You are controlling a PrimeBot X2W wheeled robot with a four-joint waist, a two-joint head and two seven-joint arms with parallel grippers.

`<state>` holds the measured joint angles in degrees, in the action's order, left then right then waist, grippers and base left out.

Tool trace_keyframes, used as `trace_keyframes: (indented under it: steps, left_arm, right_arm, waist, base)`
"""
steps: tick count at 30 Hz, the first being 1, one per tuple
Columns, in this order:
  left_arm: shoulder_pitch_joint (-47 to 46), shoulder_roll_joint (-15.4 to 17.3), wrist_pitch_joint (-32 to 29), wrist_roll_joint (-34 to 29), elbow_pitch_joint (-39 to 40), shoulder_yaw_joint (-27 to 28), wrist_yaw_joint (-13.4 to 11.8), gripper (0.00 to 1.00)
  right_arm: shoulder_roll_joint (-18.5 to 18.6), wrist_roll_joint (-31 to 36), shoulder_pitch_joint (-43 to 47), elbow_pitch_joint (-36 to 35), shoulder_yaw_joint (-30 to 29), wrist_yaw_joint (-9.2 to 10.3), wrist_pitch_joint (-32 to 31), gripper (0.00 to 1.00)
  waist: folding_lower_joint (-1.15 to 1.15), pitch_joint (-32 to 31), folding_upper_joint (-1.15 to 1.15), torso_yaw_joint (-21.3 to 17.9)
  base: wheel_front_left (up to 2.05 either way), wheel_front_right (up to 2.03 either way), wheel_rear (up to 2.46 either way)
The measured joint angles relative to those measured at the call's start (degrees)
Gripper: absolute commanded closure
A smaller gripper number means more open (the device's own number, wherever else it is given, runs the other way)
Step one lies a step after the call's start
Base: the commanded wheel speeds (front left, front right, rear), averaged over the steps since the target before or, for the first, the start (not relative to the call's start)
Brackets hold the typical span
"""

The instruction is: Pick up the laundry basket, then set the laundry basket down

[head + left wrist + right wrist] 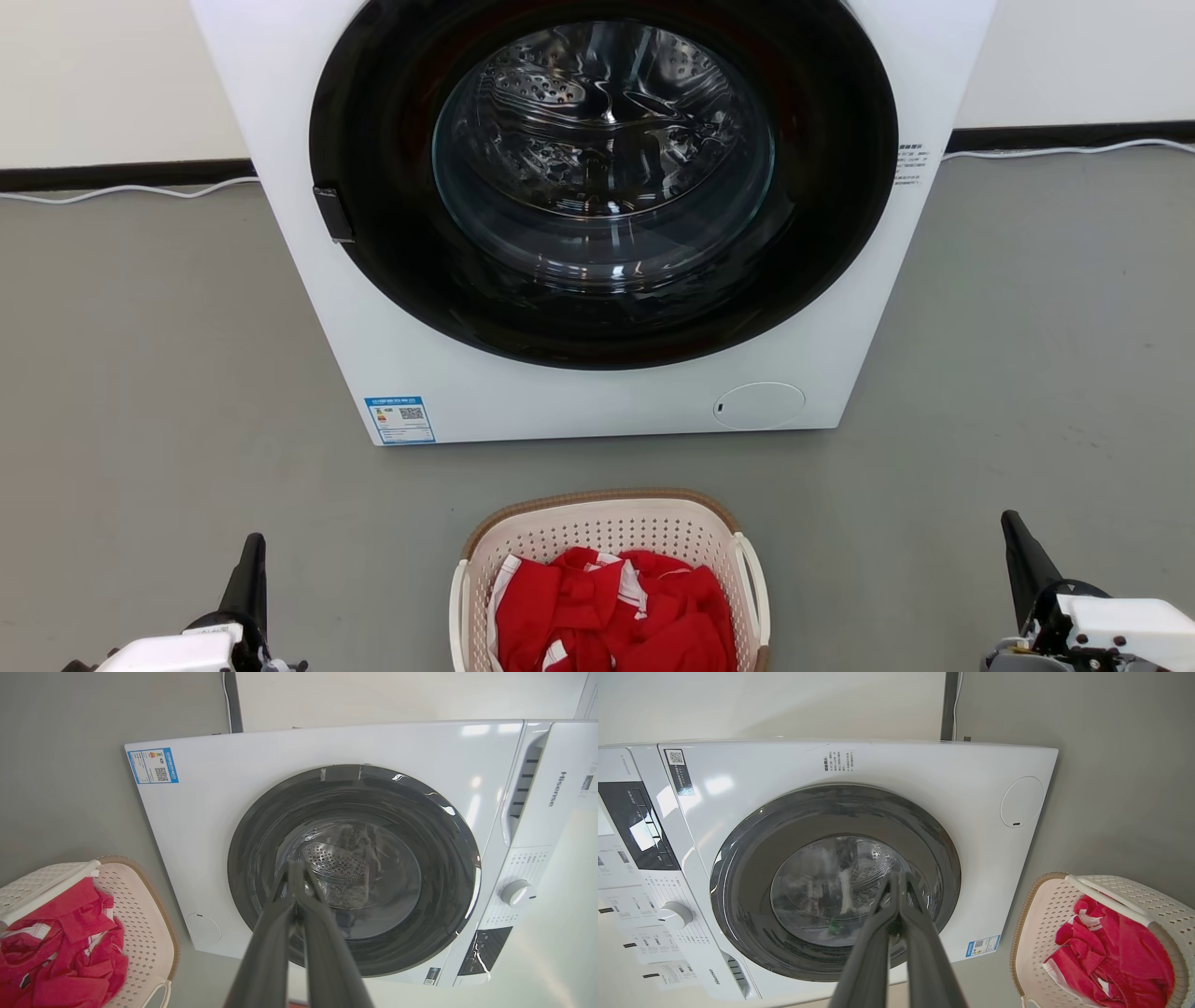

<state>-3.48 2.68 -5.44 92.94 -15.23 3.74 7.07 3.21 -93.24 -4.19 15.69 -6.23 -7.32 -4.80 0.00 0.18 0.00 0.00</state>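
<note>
The left end effector and right end effector have dark tapered fingers on white housings.

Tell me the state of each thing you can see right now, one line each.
Cream perforated plastic laundry basket with brown rim: upright on the grey floor, unheld.
Red-and-white clothes: heaped in the basket.
White front-loading washing machine: round glass door shut.
Left claw: shut, empty.
Right claw: shut, empty.
</note>
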Motion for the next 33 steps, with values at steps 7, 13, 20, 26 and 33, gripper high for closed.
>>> trace_keyframes:
  steps: [7,13,20,26,33]
  left_arm:
    - [0.0,0.0,0.0,0.0,0.0,0.1,0.0,1.00]
    - [0.0,-0.1,0.0,0.0,0.0,0.2,0.0,1.00]
    - [0.0,-0.1,0.0,0.0,0.0,0.3,0.0,1.00]
    - [0.0,-0.2,-0.1,0.0,0.0,0.4,0.0,1.00]
    - [0.0,-0.2,-0.5,0.0,0.0,0.4,0.0,1.00]
  right_arm:
    - [-0.1,0.0,0.0,0.0,-0.1,0.00,-0.3,1.00]
    - [-0.2,0.0,0.0,0.0,-0.2,0.00,-0.4,1.00]
    - [-0.3,0.0,0.0,0.0,-0.3,0.00,-0.4,1.00]
    - [-0.3,0.0,0.0,0.0,-0.4,0.00,-0.5,1.00]
    - [-0.4,0.1,0.0,0.0,-0.4,0.00,-0.6,1.00]
  waist:
    - [0.00,0.0,0.00,0.0]
    - [0.00,0.0,0.00,0.0]
    - [0.00,0.0,0.00,0.0]
    - [0.00,0.0,0.00,0.0]
    - [0.00,0.0,0.00,0.0]
  base:
    - [0.00,0.00,0.00]
    - [0.00,0.00,0.00]
    - [0.00,0.00,0.00]
    - [0.00,0.00,0.00]
    - [0.00,0.00,0.00]
